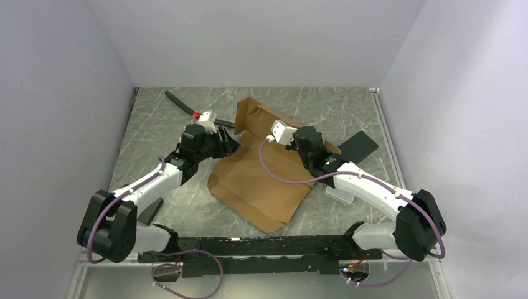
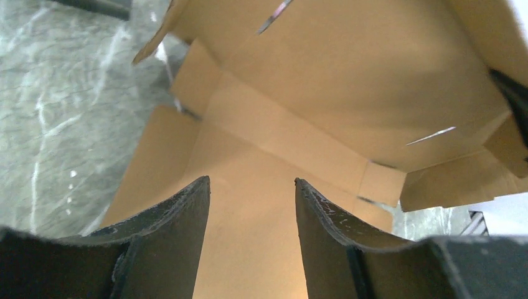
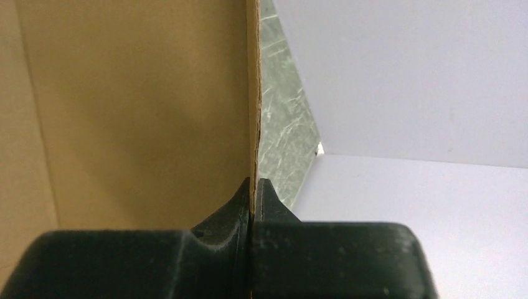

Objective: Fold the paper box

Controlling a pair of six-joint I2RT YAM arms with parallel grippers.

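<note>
The paper box (image 1: 258, 180) is a brown cardboard die-cut sheet lying in the middle of the table, its far part raised and tilted. My right gripper (image 1: 297, 144) is shut on the edge of a raised panel; in the right wrist view the jaws (image 3: 253, 187) pinch the thin cardboard edge (image 3: 252, 93). My left gripper (image 1: 229, 144) is open at the sheet's left side. In the left wrist view its fingers (image 2: 187, 212) stand apart over a flat cardboard panel (image 2: 249, 205), with raised panels and slots (image 2: 348, 81) beyond.
A black flat pad (image 1: 358, 146) lies at the right of the box. A translucent grey lid (image 1: 339, 194) lies under my right arm. A black hose (image 1: 180, 103) and a red-and-white part (image 1: 202, 116) lie at the back left. Walls close in on three sides.
</note>
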